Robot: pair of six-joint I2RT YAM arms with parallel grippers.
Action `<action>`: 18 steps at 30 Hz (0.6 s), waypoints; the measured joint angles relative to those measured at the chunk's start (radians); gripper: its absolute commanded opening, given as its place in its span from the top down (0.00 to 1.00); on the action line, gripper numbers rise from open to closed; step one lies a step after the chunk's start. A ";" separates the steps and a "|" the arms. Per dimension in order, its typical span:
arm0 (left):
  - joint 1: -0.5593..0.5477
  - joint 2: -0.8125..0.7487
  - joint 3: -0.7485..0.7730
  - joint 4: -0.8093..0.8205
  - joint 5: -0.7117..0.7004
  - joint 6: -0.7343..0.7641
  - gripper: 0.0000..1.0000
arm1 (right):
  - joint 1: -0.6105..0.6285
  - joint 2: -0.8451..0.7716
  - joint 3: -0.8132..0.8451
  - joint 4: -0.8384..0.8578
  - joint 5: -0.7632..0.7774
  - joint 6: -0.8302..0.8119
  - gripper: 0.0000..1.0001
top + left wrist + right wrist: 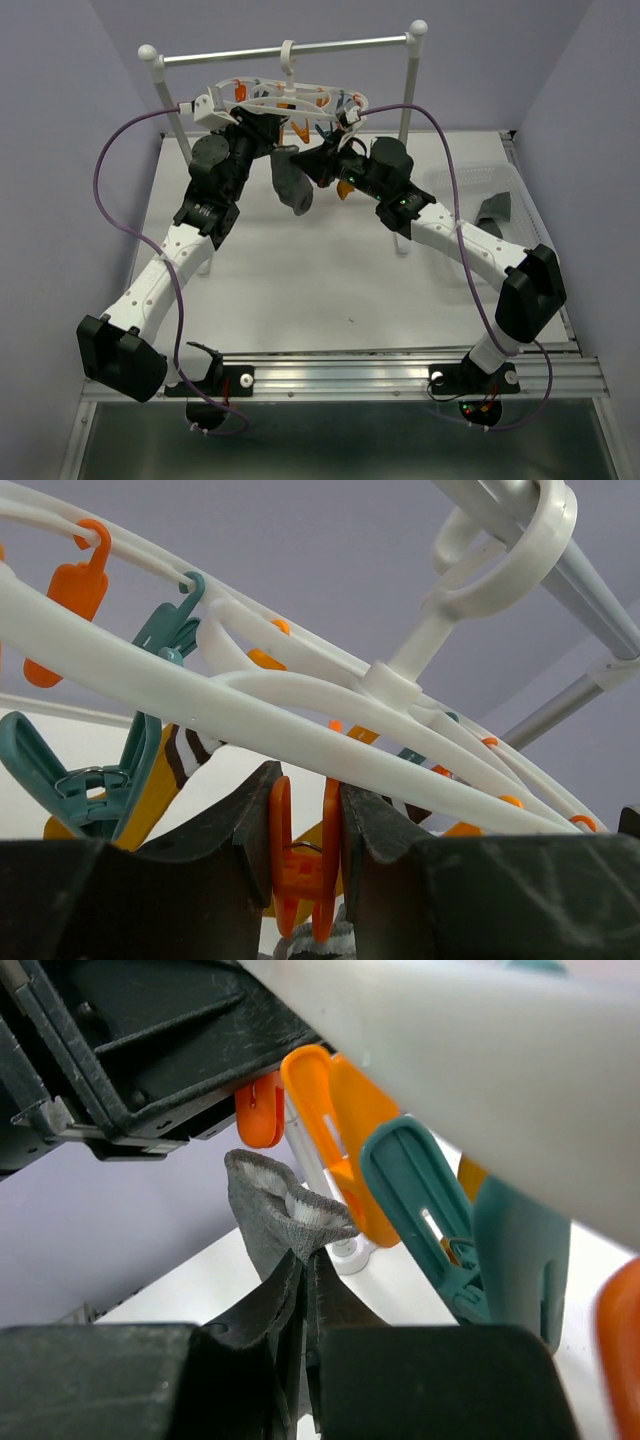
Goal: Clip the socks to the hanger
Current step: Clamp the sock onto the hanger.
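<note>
The white hanger (285, 100) hangs by its hook from the rail, with orange and teal clips dangling. My left gripper (270, 135) is just under it, shut on an orange clip (303, 855) and squeezing its handles. My right gripper (322, 160) is shut on the cuff of a dark grey sock (293, 182) and holds it up just below that clip (262, 1110). The cuff (285, 1210) is close under the clip's mouth; I cannot tell if they touch. A mustard sock with dark cuff stripes (175, 770) hangs by a teal clip (95, 780). Another dark grey sock (495, 210) lies at the right.
The white-posted metal rail stand (290, 50) spans the back of the table. A clear plastic basket (465, 180) sits at the right, with the second grey sock inside it. More teal and orange clips (430, 1210) hang close around my right gripper (307, 1260).
</note>
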State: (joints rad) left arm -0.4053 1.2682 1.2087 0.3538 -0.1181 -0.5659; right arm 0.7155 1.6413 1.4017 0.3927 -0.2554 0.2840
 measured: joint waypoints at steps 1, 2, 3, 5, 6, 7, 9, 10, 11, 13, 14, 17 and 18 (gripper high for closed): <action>0.002 0.000 0.000 0.000 0.002 0.002 1.00 | 0.000 0.000 0.000 -0.004 -0.011 -0.001 0.99; 0.003 0.000 0.000 0.000 0.004 0.005 1.00 | 0.000 0.000 0.000 -0.010 -0.019 -0.004 0.99; 0.003 0.000 0.000 0.000 0.005 0.009 1.00 | 0.000 0.000 0.000 -0.014 -0.024 -0.006 0.99; 0.003 0.000 0.000 0.000 0.006 0.016 1.00 | 0.000 0.000 0.000 -0.025 -0.033 -0.012 0.99; 0.003 0.000 0.000 0.000 0.005 0.020 1.00 | 0.000 0.000 0.000 -0.029 -0.034 -0.016 0.99; 0.004 0.000 0.000 -0.001 0.006 0.024 1.00 | 0.000 0.000 0.000 -0.034 -0.034 -0.019 0.99; 0.005 0.000 0.000 -0.002 0.009 0.031 1.00 | 0.000 0.000 0.000 -0.040 -0.033 -0.023 0.99; 0.006 0.000 0.000 -0.002 0.011 0.033 1.00 | 0.000 0.000 0.001 -0.044 -0.027 -0.025 0.99; 0.007 0.000 0.000 -0.004 0.013 0.035 1.00 | 0.000 0.000 0.002 -0.047 -0.019 -0.027 0.99; 0.009 0.000 0.002 -0.007 0.016 0.037 1.00 | 0.000 0.000 0.002 -0.047 -0.002 -0.030 0.99; 0.010 0.000 0.002 -0.007 0.017 0.038 1.00 | 0.000 0.000 0.002 -0.047 0.008 -0.031 0.99; 0.011 0.000 0.002 -0.007 0.021 0.037 1.00 | 0.000 0.000 0.002 -0.046 0.027 -0.034 0.99; 0.011 0.000 0.002 -0.007 0.024 0.037 1.00 | 0.000 0.000 0.002 -0.044 0.032 -0.034 0.99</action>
State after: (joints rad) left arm -0.3939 1.2682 1.2110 0.3466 -0.0940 -0.5285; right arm 0.7155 1.6413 1.4040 0.3485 -0.2237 0.2501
